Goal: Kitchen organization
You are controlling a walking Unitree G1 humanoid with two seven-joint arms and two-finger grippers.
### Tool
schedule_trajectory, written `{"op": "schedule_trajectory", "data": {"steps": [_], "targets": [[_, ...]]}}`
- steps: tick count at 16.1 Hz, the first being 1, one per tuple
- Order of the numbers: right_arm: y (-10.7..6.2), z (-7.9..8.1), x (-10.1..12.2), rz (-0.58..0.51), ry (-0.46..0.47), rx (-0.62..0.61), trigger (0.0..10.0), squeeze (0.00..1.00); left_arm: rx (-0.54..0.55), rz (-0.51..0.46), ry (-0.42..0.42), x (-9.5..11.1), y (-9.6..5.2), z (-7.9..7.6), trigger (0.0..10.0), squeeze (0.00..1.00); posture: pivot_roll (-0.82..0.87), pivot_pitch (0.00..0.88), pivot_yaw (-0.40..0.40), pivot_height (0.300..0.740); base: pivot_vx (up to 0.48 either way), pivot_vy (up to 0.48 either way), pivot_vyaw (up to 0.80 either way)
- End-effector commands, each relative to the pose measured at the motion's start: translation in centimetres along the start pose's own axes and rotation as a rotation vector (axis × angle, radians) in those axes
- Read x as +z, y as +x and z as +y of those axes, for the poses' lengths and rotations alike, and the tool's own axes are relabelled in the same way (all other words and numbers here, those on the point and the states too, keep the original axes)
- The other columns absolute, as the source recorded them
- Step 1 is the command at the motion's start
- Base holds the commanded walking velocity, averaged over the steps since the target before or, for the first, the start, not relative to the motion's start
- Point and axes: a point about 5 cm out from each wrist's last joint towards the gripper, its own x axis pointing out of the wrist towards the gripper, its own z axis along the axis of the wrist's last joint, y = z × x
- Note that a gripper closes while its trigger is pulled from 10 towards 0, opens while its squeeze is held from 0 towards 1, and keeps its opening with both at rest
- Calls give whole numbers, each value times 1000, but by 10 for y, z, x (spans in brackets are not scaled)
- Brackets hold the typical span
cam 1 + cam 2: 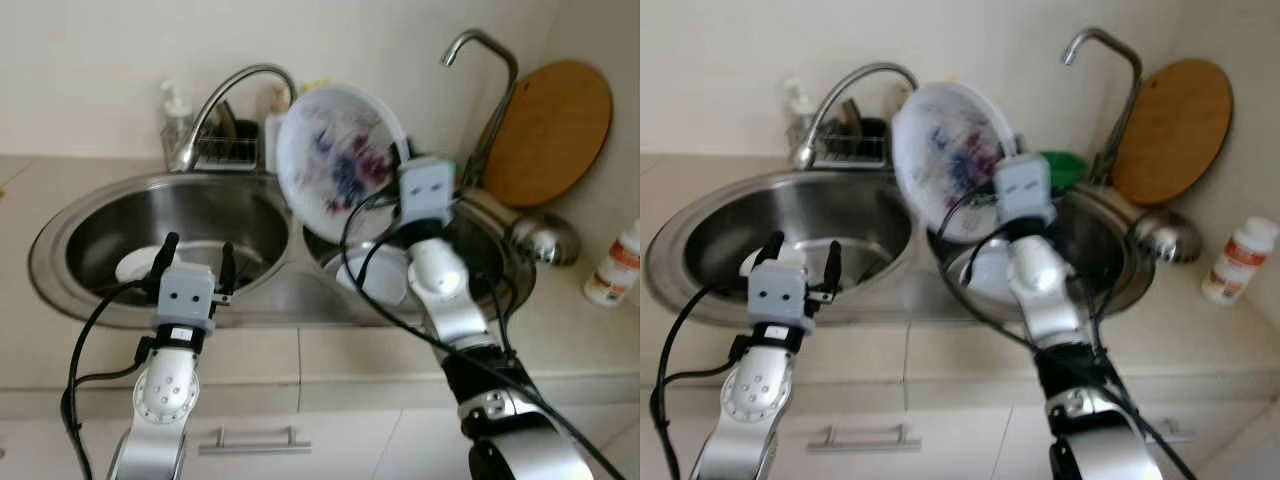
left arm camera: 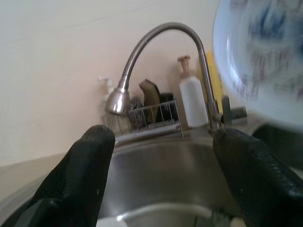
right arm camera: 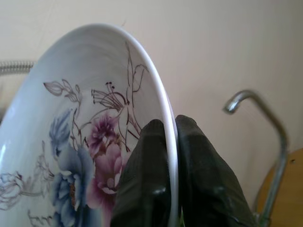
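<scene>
Pale countertop (image 1: 330,355) wraps a double steel sink against a cream wall. Up over the right basin I hold the flowered plate (image 1: 335,160) on edge, my right gripper (image 3: 170,156) pinched tight on its rim, one finger each side. That grip is narrow; I judge a quick swing could let the plate pivot or slip and drop into the right basin (image 1: 500,265), where a white dish (image 1: 375,280) already lies. Close by are the gooseneck tap (image 1: 235,95) on the left and the far right tap (image 1: 485,70), both easy to clip. My left gripper (image 1: 192,265) hangs over the left basin (image 1: 90,235), fingers spread, holding nothing. Farther right, a wooden board (image 1: 550,130) leans on the wall.
</scene>
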Motion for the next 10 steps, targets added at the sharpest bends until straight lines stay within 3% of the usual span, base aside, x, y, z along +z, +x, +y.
{"op": "schedule_trajectory", "data": {"steps": [1,4,9,10], "targets": [[-1,-16,-15,92,-64,-50,10000,0,-34,-18,-23,5,0,-10,10000,0,30,0,-52,736,0,0,0],[-9,-11,-47,294,-154,13,10000,0,-45,-12,-26,4,0,-12,10000,0,34,0,-52,736,0,0,0],[-20,-20,-75,484,-244,0,10000,0,-53,-6,-24,3,-1,-13,10000,0,39,0,-55,736,0,0,0],[-21,-19,-78,501,-224,15,10000,0,-55,-6,-24,3,-2,-13,10000,0,39,0,-55,736,0,0,0]]}}
